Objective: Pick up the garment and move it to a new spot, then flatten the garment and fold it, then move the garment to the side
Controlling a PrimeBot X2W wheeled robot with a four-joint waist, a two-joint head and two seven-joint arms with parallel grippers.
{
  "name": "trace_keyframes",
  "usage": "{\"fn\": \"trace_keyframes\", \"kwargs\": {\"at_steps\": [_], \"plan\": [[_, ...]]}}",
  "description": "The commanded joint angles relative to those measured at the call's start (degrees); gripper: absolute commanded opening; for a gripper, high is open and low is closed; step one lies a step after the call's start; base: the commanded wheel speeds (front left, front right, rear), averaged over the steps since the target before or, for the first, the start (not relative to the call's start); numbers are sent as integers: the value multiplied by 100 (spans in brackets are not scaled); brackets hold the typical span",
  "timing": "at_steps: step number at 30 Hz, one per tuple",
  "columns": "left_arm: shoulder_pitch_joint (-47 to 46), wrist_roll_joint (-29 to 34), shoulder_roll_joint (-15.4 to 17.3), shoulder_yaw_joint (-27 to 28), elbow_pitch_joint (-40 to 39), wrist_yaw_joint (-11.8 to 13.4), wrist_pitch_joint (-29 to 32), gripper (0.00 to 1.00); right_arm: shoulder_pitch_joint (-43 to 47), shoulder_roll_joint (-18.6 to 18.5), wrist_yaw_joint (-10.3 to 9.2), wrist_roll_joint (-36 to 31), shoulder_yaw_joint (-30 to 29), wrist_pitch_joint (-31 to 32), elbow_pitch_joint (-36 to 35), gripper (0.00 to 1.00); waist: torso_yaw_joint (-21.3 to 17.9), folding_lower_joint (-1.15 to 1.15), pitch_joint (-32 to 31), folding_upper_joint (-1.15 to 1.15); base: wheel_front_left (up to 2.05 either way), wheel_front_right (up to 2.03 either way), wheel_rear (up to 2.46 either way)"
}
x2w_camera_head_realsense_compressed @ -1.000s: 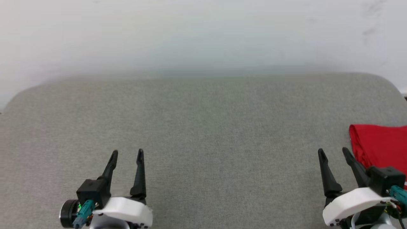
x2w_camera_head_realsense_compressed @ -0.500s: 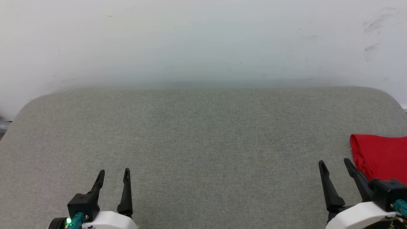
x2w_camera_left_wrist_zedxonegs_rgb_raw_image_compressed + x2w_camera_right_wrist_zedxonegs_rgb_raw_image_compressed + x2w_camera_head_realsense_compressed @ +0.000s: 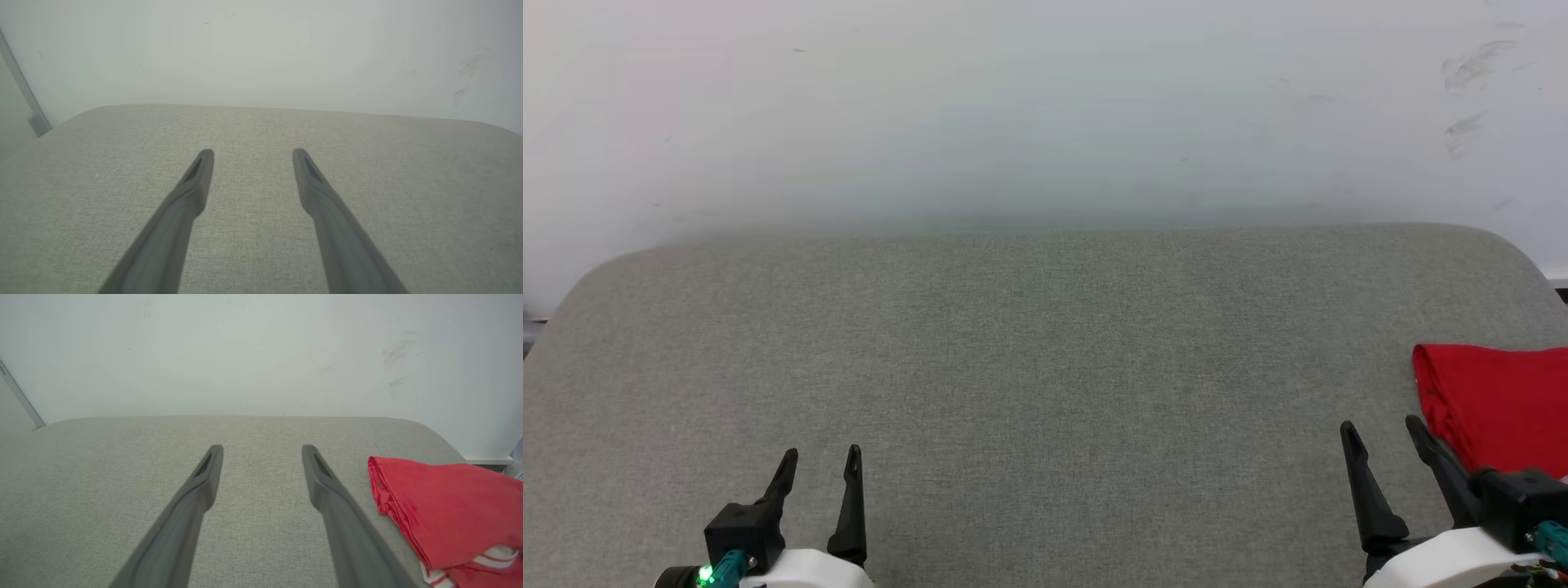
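Starting with the tools: the left gripper [image 3: 822,451] sits at the near left with its two dark fingers spread apart and nothing between them; its wrist view shows bare grey fabric in the gap. The right gripper [image 3: 1380,423] sits at the near right, likewise parted and empty, its right finger just beside the left edge of the garment [image 3: 1494,400] without clearly touching it.

Compared with a second ago, the whole head view has shifted, so most of the change is the camera's own. The left gripper sits lower in the picture than that shift alone explains, so it seems to have drawn back toward the robot. The right gripper and the garment keep much the same relation to each other.

The garment lies folded on the near right part of the grey padded surface [image 3: 1045,343], plain red side up. In the right wrist view a white sleeve with red stripes [image 3: 490,555] peeks out at its near end. Nothing here serves as a container; the garment rests straight on the surface, with the pale wall [image 3: 1045,106] beyond its far edge.

Judging by this, the folding and the move aside look done, and both arms appear to be standing clear.
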Motion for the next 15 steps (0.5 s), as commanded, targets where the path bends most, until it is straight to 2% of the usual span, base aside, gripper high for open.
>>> {"fn": "trace_keyframes", "kwargs": {"at_steps": [1, 14, 15], "plan": [[-89, 11, 16, 0, 10, -24, -20, 100, 14, 22, -5, -4, 13, -13, -1, 100, -3, 0, 4, 0, 0, 0, 0], [-173, 22, 50, -5, 42, -39, -34, 100, 3, 23, -5, 86, 52, -63, 22, 100, -10, 0, 46, 0, 0, 0, 0], [-95, -2, 19, -4, 45, -37, -6, 0, -9, 1, 0, 45, 44, -63, 43, 0, -11, 0, 47, 0, 0, 0, 0]]}}
